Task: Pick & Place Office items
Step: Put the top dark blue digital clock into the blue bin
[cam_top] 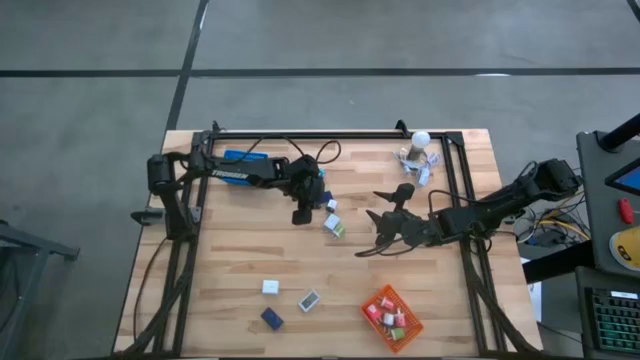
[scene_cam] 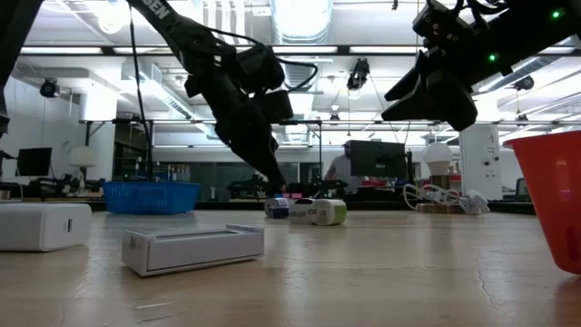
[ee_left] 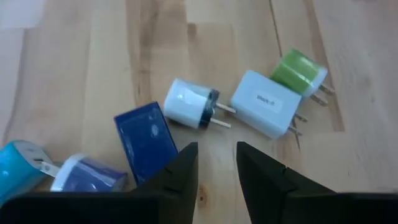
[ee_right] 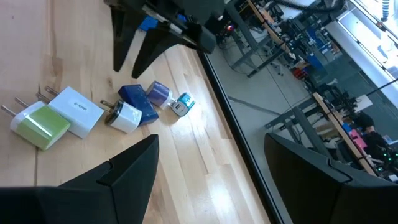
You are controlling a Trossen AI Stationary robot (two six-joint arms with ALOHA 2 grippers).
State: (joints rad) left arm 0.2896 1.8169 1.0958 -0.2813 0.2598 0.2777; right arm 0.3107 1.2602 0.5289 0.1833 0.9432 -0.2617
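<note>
Fingers of left gripper [ee_left: 216,171] slightly parted, nothing between them, hovering over the chargers: white plug [ee_left: 191,104], blue block [ee_left: 145,140], white box [ee_left: 264,103], green one [ee_left: 298,71]. Right gripper [cam_top: 378,235] spread wide, empty, just beside.

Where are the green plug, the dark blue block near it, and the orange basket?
green plug [ee_left: 297,72], left wrist view, its green body
dark blue block [ee_left: 145,140], left wrist view, its top face
orange basket [cam_top: 409,329], high view, its rim

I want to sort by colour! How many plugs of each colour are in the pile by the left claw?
White: 2, boxy plug, round plug
Green plug: 1
Dark blue block: 1
Teal plug: 1
Purple plug: 1
Total: 6
</note>
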